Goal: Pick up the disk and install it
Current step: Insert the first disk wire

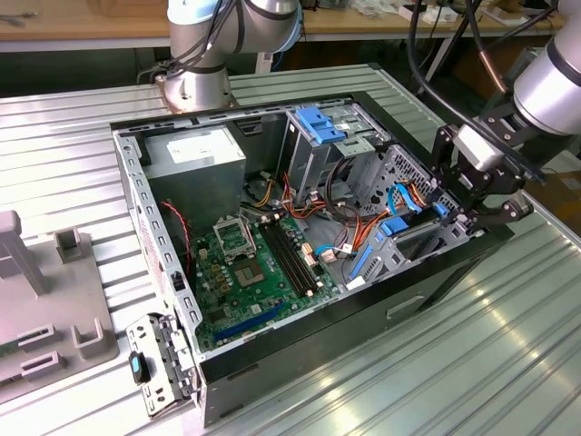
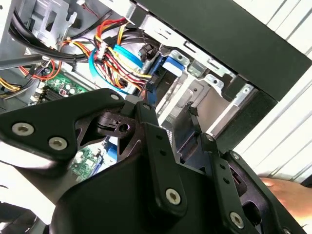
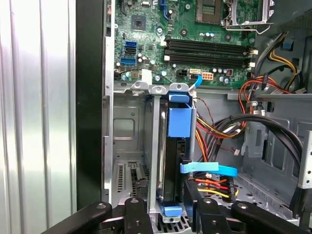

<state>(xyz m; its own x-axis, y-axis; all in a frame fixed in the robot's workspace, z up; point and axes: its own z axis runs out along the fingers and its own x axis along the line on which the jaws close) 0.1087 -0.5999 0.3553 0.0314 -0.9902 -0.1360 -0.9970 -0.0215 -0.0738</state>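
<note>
The flat grey metal disk with bright blue plastic side rails (image 3: 176, 161) stands on edge in a bay of the open black computer case (image 1: 381, 309), beside the green motherboard (image 1: 245, 263). The black 2-fingered gripper (image 3: 168, 207) sits directly over the disk's end, its fingers (image 3: 138, 214) close on either side; whether they clamp it, I cannot tell.

Black claw (image 1: 472, 214) low on the angled silver arm (image 1: 554, 86), fingers (image 3: 138, 214) slightly apart.
</note>
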